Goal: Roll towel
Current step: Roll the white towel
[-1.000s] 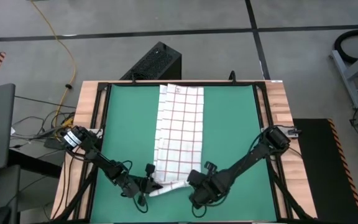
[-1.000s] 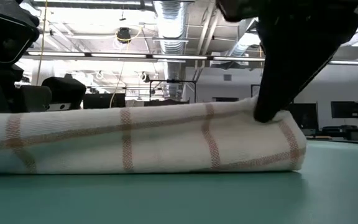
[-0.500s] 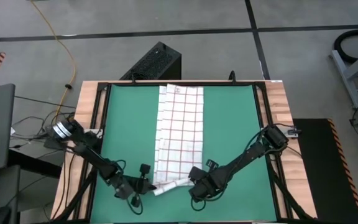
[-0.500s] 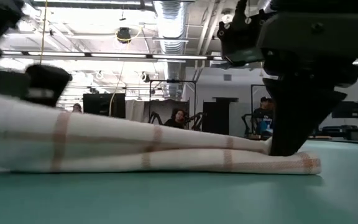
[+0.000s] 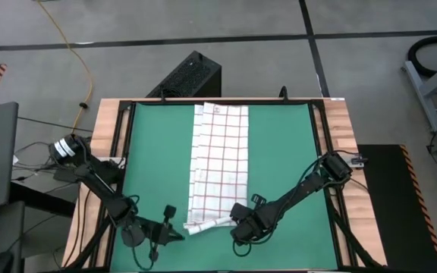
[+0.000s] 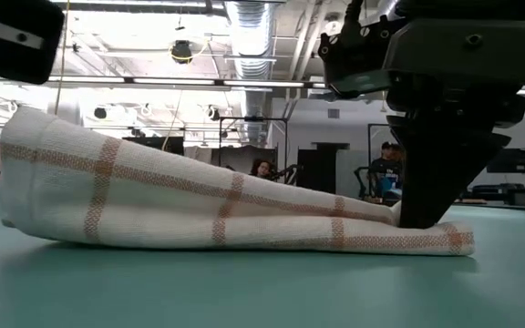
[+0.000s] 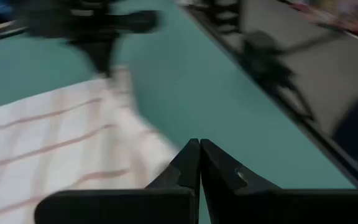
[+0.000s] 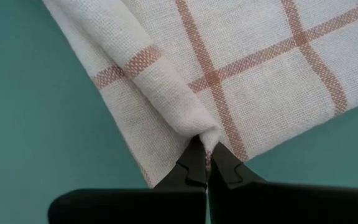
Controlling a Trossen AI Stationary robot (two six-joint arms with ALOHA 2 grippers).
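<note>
No readable text, labels, brands, numbers or signs in any view.
</note>
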